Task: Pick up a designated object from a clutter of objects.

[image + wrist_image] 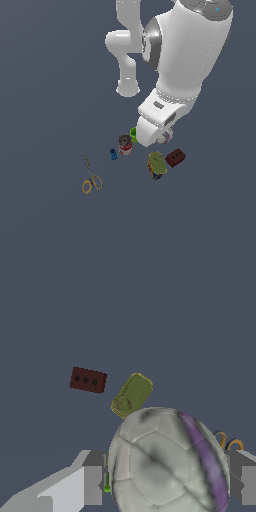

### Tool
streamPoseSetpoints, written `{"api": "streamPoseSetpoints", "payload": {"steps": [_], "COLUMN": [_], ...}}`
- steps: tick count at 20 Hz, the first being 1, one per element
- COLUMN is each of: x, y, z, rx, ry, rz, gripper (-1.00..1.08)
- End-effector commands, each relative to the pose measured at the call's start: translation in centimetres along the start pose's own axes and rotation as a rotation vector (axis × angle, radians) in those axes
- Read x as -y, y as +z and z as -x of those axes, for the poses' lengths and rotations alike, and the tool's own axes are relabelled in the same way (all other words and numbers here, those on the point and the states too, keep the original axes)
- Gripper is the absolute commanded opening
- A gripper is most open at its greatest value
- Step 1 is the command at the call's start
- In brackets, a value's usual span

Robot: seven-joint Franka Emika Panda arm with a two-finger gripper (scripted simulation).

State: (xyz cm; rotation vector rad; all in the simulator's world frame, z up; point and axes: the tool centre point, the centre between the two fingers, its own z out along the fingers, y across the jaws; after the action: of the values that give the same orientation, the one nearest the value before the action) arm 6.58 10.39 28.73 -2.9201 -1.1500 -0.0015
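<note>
Dark grey floor (pixel 45 75) everywhere, nothing else for a backdrop. Going from the exterior view's left: scissors (pixel 91 176) lie well apart from the rest, then a tiny blue piece (pixel 113 154), a can (pixel 125 144) just beside it, a sliver of green cup (pixel 133 133), then the tin (pixel 157 165) and the brick (pixel 175 157) on the right.

The ball (pixel 167 466) is mostly hidden under the arm in that view – only a bit peeks out by the tin. The wrist view fills in the rest: it sits right between the fingers (pixel 92 483) of the gripper (pixel 167 481), one pad at each side. Whether they're actually squeezing it or just bracketing it, can't tell.

My guess is it's light and smooth, so slippery – round things squirt out easily. Best hold is across the widest part, pads dead level on opposite sides.
</note>
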Motion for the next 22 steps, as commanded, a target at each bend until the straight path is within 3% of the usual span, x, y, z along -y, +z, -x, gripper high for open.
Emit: {"api": "streamPoseSetpoints", "payload": {"steps": [1, 13, 22], "x": [-1.1, -5.4, -7.4], "y": [-2.0, -9.3, -12.5], "z": [-0.3, -1.7, -2.4], "rx": [0.000, 0.001, 0.002], "ry": [0.000, 0.001, 0.001], "rz": [0.000, 0.002, 0.002], "gripper": [-1.00, -1.00, -1.00]}}
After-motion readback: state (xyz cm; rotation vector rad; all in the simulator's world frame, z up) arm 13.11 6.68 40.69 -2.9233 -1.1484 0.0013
